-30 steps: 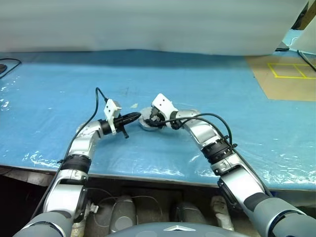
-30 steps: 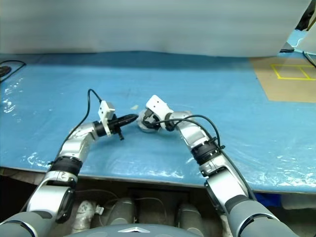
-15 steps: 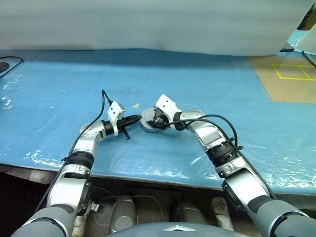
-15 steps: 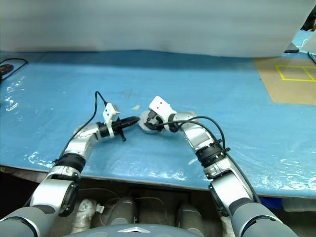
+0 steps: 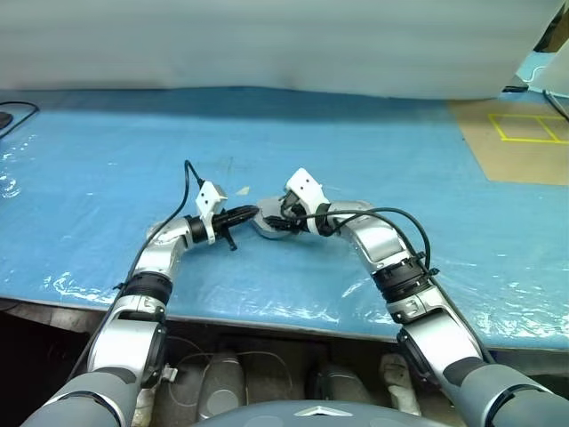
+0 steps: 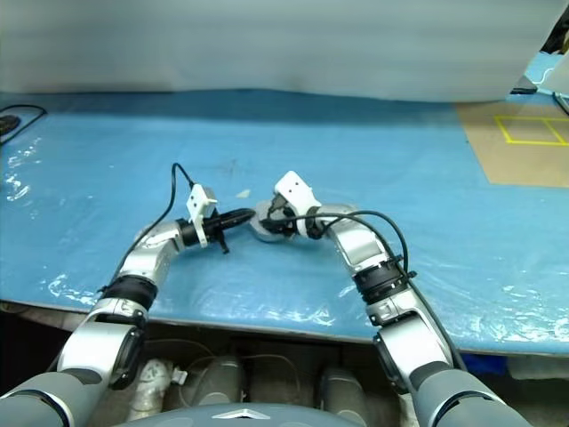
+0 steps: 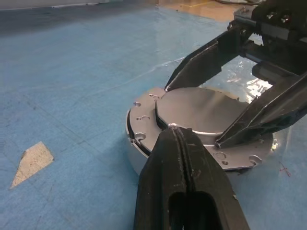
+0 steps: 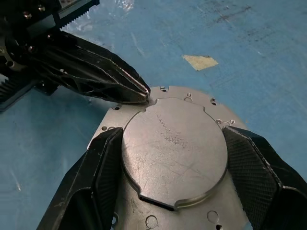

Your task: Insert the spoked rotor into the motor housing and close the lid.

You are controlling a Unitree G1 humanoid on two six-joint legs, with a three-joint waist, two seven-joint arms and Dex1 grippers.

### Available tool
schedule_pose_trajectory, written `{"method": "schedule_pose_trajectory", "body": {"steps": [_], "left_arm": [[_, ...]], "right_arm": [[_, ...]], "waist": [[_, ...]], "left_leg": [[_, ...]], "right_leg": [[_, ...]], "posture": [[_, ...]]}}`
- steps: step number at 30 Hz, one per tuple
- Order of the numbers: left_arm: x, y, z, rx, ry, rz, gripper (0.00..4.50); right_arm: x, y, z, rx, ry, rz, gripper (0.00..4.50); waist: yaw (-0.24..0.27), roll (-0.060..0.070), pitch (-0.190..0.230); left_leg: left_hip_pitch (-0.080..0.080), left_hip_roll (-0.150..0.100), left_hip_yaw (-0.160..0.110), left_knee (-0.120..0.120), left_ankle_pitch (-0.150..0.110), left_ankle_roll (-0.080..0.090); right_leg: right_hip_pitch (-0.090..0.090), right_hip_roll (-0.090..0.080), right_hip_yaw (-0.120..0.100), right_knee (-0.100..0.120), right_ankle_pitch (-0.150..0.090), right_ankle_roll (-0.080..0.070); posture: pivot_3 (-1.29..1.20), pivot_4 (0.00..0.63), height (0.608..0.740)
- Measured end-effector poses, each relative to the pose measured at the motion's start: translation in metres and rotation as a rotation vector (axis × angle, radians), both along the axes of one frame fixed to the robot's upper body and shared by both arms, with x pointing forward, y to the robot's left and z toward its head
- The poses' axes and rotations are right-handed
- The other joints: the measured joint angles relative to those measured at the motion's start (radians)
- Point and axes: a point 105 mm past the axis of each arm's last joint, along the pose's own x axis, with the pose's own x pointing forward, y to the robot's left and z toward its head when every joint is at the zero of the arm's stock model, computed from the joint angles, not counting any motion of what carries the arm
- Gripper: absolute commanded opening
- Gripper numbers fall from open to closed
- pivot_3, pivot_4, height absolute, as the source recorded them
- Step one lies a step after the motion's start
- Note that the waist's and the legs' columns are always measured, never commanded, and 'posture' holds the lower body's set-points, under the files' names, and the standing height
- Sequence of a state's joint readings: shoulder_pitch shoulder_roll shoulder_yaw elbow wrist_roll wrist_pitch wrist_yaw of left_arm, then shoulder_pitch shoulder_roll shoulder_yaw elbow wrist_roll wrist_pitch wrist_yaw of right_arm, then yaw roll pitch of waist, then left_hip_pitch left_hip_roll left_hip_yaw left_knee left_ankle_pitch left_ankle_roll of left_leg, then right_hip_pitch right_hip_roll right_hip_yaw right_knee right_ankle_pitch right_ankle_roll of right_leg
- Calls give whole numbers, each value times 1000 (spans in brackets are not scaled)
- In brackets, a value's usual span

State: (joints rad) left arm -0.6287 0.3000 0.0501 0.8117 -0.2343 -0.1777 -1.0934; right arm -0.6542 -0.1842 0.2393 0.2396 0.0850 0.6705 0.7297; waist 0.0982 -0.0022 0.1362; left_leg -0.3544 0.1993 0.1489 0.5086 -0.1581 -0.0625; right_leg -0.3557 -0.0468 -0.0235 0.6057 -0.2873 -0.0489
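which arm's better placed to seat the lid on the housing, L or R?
Right, probably. The right gripper straddles the round lid, one finger on each side, atop the motor housing. The left gripper is shut, its tip at the lid's edge, fit only for nudging.

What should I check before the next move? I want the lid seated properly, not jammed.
1. Lid lies flat on the motor housing: no, a dark gap shows on one side.
2. Right pincer straddles the lid, one finger on each side: ok.
3. Right pincer's fingers actually clamp the lid's edge: cannot tell.
4. Left pincer shut, tip at the lid's edge: ok.
5. Spoked rotor inside the housing: cannot tell, the lid covers it.
6. Housing rests on the blue table cover: ok.
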Motion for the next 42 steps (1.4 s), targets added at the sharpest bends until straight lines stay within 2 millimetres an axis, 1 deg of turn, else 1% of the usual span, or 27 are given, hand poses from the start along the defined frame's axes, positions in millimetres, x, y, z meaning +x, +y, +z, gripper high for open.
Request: {"method": "schedule_pose_trajectory", "body": {"steps": [2, 4, 7, 8, 10, 14, 17, 20, 26, 35, 42], "left_arm": [[4, 7, 7, -55, -6, 40, 0], [10, 17, 21, -145, -15, 89, 0], [16, 29, 38, -228, -43, 149, 0], [16, 32, 40, -224, -47, 156, 0], [13, 35, 35, -215, -38, 167, 0], [7, 41, 18, -209, 19, 194, 0], [8, 41, 20, -208, 12, 202, 0], [8, 42, 20, -206, 11, 205, 0], [9, 41, 20, -199, 13, 204, 0], [8, 37, 17, -181, 18, 189, 0], [8, 36, 16, -175, 20, 184, 0]], "right_arm": [[-6, 1, 5, 64, 26, 28, 2922], [-16, 4, 8, 118, 39, 77, 2922], [-19, 9, 7, 148, 39, 88, 2922], [-18, 11, 7, 161, 42, 83, 2922], [-17, 14, 8, 194, 56, 71, 2922], [-18, 22, 13, 258, 80, 73, 2922], [-20, 29, 16, 303, 101, 77, 2922], [-23, 31, 18, 321, 117, 93, 2922], [-22, 29, 14, 252, 62, 101, 2922], [-19, 16, 15, 219, 48, 116, 2922], [-21, 17, 13, 173, 8, 145, 2922]], "waist": [[-2, -1, 1], [-4, -1, 1], [-8, -1, 1], [-10, -1, 1], [-17, -1, 1], [-24, -3, 4], [-23, -3, 7], [-22, -4, 10], [-21, -4, 11], [-10, -4, 11], [-4, -4, 12]], "left_leg": [[-5, 0, 0, 0, 0, 0], [-14, 1, 0, 2, 0, 0], [-18, 3, 0, 5, 0, 0], [-18, 4, 0, 5, 0, 0], [-18, 4, -1, 5, 0, 0], [-18, 6, -1, 5, 0, 0], [-18, 6, -1, 5, 0, 0], [-20, 6, -1, 5, 0, 0], [-22, 5, -2, 7, 0, 0], [-22, 6, -3, 16, 0, 0], [-22, 6, -3, 17, 0, 0]], "right_leg": [[-5, 1, 0, 0, 0, 0], [-12, 4, -1, 1, 1, -1], [-15, 9, -5, 2, 2, -3], [-15, 10, -5, 2, 2, -3], [-15, 10, -6, 2, 2, -3], [-15, 10, -6, 2, 2, -4], [-15, 9, -6, 2, 3, -4], [-15, 8, -6, 2, 3, -4], [-16, 9, -8, 2, 3, -5], [-15, 7, -8, 8, 3, -4], [-15, 7, -8, 11, 3, -4]], "posture": [[0, 150, 740], [0, 150, 740], [0, 150, 740], [0, 150, 740], [0, 150, 740], [0, 150, 740], [0, 150, 740], [0, 150, 740], [0, 150, 740], [0, 150, 740], [0, 150, 740]]}}
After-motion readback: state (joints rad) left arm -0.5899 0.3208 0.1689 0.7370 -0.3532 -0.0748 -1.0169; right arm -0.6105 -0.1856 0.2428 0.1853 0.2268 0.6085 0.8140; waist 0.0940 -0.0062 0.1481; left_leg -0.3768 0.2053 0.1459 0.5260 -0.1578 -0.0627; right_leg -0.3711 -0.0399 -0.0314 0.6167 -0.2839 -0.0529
